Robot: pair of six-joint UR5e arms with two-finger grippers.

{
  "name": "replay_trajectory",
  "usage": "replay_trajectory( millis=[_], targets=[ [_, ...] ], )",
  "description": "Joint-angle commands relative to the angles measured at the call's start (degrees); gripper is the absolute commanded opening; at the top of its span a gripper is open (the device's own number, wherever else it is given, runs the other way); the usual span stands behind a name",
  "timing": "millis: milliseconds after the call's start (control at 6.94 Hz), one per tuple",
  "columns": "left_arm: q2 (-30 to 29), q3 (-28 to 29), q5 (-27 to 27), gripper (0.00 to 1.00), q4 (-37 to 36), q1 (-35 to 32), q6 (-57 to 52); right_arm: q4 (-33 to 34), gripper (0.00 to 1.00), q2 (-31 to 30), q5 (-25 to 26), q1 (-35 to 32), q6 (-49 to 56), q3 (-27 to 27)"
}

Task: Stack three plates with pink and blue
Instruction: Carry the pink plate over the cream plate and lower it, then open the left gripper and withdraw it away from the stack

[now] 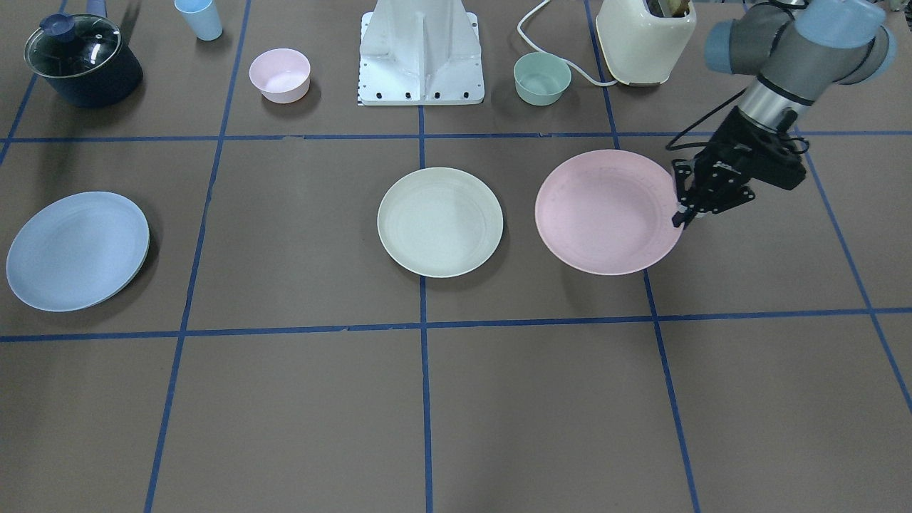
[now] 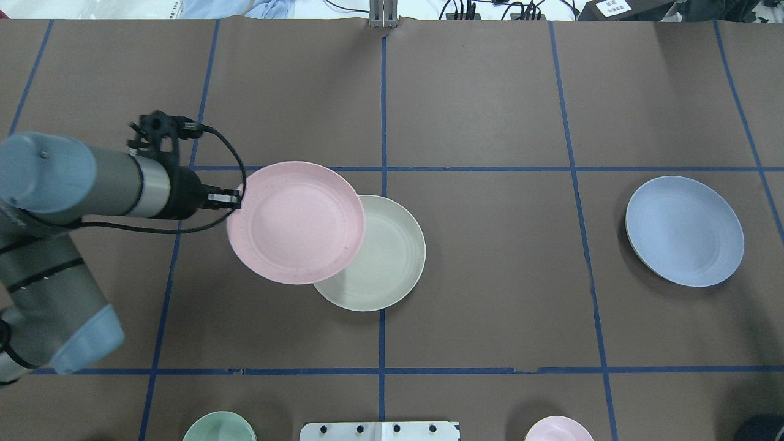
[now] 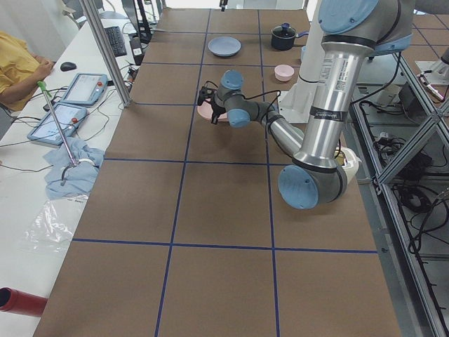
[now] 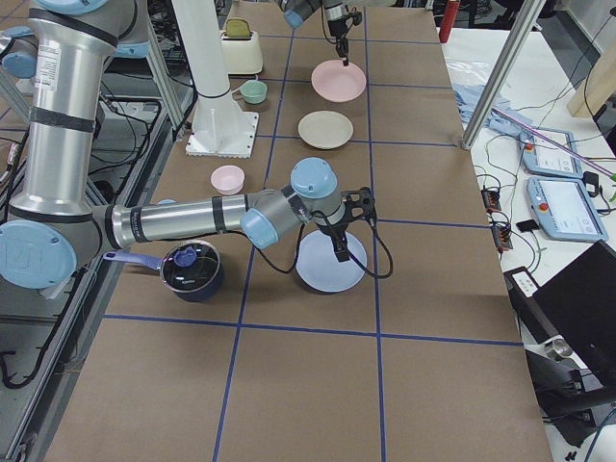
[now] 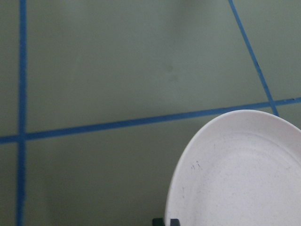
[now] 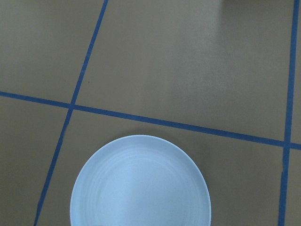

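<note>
My left gripper [image 1: 682, 217] is shut on the rim of the pale pink plate [image 1: 605, 211] and holds it roughly level a little above the table. In the overhead view the pink plate [image 2: 296, 222] overlaps the edge of the cream-white plate [image 2: 386, 257]; the front view shows the cream plate [image 1: 439, 221] flat on the table beside it. The light blue plate [image 1: 77, 249] lies alone far off on my right side. My right gripper [image 4: 339, 248] shows only in the exterior right view, over the blue plate [image 4: 327, 268]; I cannot tell whether it is open or shut.
Along the robot's side stand a dark pot with a glass lid [image 1: 82, 60], a blue cup [image 1: 199, 18], a small pink bowl [image 1: 280, 75], the white robot base [image 1: 422, 53], a small green bowl [image 1: 542, 78] and a cream toaster [image 1: 645, 39].
</note>
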State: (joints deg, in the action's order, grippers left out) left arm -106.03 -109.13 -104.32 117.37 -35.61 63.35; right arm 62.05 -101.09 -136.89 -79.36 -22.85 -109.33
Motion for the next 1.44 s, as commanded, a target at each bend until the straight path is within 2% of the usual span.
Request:
replay_trajectory(
  millis=[0,288,432,577,721,1009,1153,1297],
  targets=[
    [-6.18,4.51,4.91,0.00,-2.58,7.37,6.58,0.00,1.00,0.02,-0.04,0.00,0.00,0.00],
    [-9.36,6.82,6.24,0.00,-2.67,9.42,8.01,0.00,1.00,0.02,-0.13,0.00,-0.09,0.00],
    [-9.46,7.09,6.15,0.28,-2.49,9.42,8.54,0.00,1.00,0.02,-0.13,0.00,-0.09,-0.09],
    [-9.37,6.74,6.41,0.99,-2.41,9.25,7.94,0.00,1.00,0.11,-0.04,0.00,-0.09,0.00],
    [-9.20,5.95,5.54,1.00,-2.84,6.81,6.19,0.00,1.00,0.11,-0.04,0.09,-0.26,0.00],
    [-7.45,4.98,0.99,1.00,-3.89,-1.52,-10.36,0.00,1.00,0.02,-0.04,0.17,-0.53,0.00],
    [-3.96,4.20,-1.38,1.00,-3.99,-6.09,-19.49,0.00,1.00,0.11,0.31,1.65,-4.36,0.00],
    [1.12,2.10,-4.89,1.00,-3.81,-11.18,-29.24,-0.09,1.00,-0.07,4.75,5.85,-9.62,-0.09]
  ],
)
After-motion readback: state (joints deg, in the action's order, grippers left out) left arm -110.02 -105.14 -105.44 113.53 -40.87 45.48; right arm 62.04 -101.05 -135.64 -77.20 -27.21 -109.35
